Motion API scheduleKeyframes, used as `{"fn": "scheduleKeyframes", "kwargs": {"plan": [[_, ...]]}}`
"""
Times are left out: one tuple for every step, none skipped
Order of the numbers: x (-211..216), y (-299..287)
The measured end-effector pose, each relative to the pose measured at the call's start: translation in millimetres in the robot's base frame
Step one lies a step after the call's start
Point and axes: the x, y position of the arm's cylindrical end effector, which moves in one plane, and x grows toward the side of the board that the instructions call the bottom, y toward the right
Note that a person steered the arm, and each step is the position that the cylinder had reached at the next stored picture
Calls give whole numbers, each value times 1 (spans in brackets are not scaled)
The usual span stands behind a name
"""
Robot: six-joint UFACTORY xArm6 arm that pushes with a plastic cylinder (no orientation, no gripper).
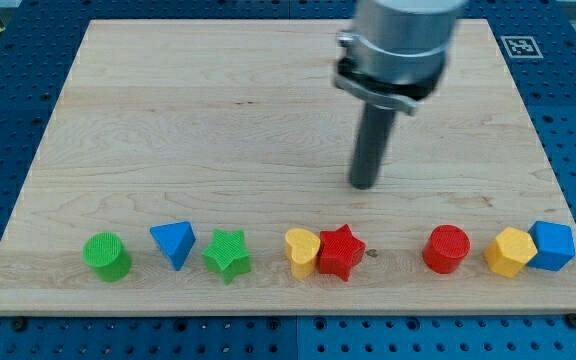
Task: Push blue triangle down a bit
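Observation:
The blue triangle [174,243] lies near the view's bottom left of the wooden board [218,120], between a green cylinder [106,256] and a green star [228,254]. My tip [365,184] touches the board right of centre, far up and to the right of the blue triangle, touching no block.
Along the same bottom row, rightwards: a yellow heart [300,251] touching a red star [342,252], a red cylinder [446,249], and a yellow hexagon [510,251] touching a blue cube [553,245]. The board's bottom edge runs just below the row.

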Motion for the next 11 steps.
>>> {"fn": "scheduleKeyframes", "kwargs": {"plan": [[-2, -75], [11, -138], [21, -149], [23, -150], [36, -162], [42, -174], [45, -181], [51, -183], [55, -183], [60, -183], [61, -182]]}}
